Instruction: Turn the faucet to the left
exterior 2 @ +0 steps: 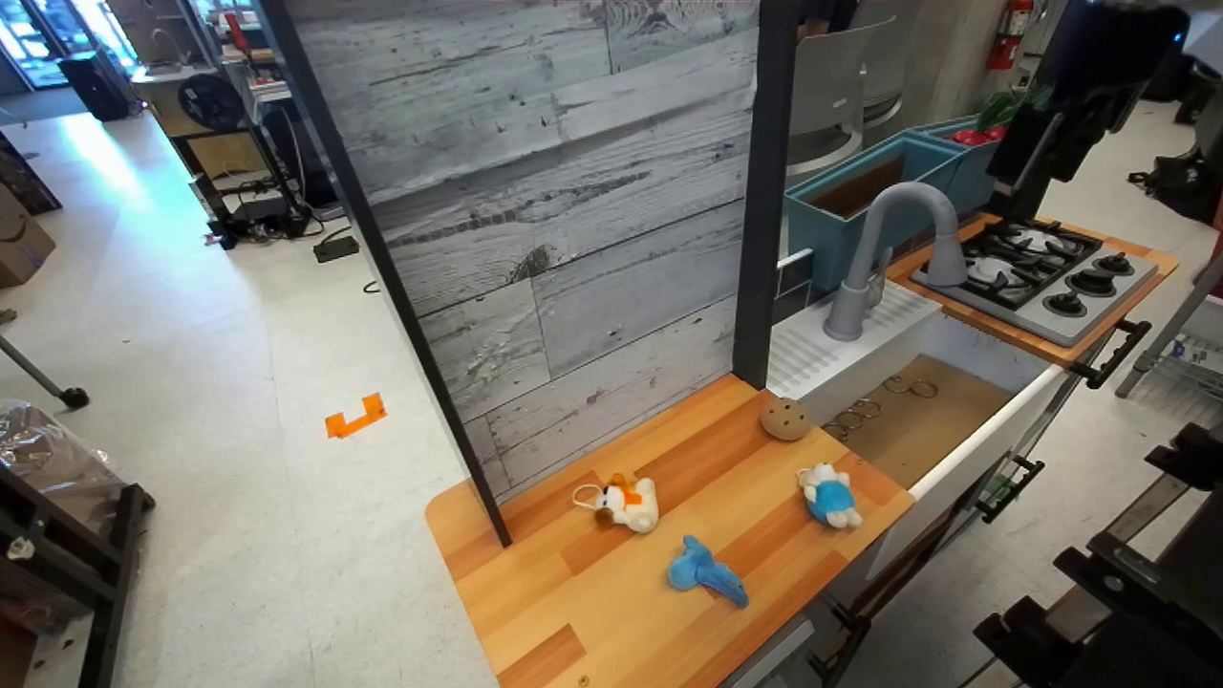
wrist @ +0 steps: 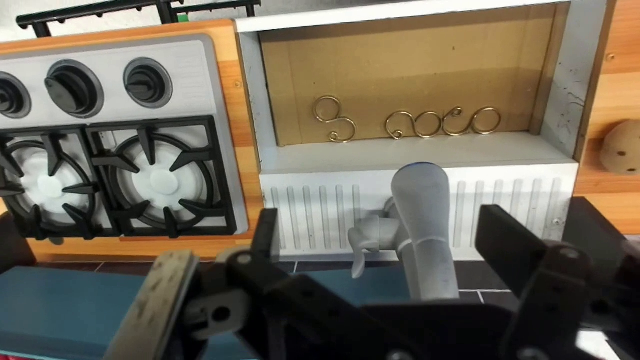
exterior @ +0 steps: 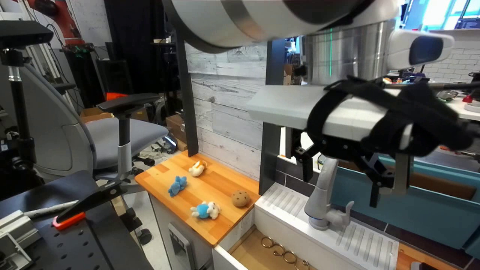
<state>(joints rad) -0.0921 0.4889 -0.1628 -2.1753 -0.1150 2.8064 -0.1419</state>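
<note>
The black gripper (wrist: 378, 215) gapes wide, empty. Beyond, near the back sink-side corner of the wood-strip tabletop (exterior 2: 592, 583), the grey gooseneck faucet (wrist: 425, 220) rises from a ribbed white deck (wrist: 315, 220), long axis roughly along the ribs, spout toward the basin (wrist: 400, 55).

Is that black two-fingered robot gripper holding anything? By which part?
Nothing. The black two-fingered gripper is open; in the wrist view, gaps show on both sides of the curved matte-grey faucet.
</note>
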